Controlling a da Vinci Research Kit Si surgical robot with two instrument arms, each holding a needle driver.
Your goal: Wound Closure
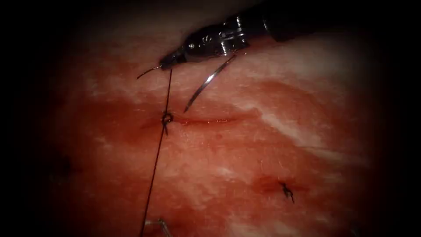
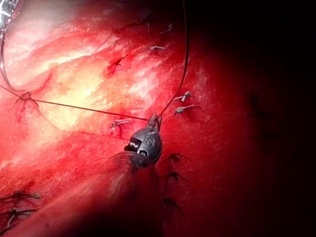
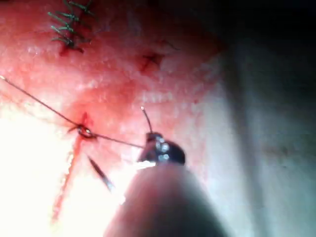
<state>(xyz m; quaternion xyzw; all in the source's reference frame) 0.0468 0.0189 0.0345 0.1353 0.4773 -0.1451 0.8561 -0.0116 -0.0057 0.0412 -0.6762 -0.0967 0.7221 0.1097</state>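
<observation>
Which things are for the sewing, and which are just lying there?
For the job: cut; knot; thread, gripped by left pincer and right pincer; needle, hanging at the right pincer, off the tissue.
Just lying about: old stitch.

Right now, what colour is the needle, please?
Silvery, shiny metal needle, best in the endoscope view.

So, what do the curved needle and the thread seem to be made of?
The thin curved needle looks like polished steel: bright glints along it. It hangs at the right gripper, above the tissue. The dark thread, held by both grippers, looks like matte, smooth synthetic strand, probably.
</observation>
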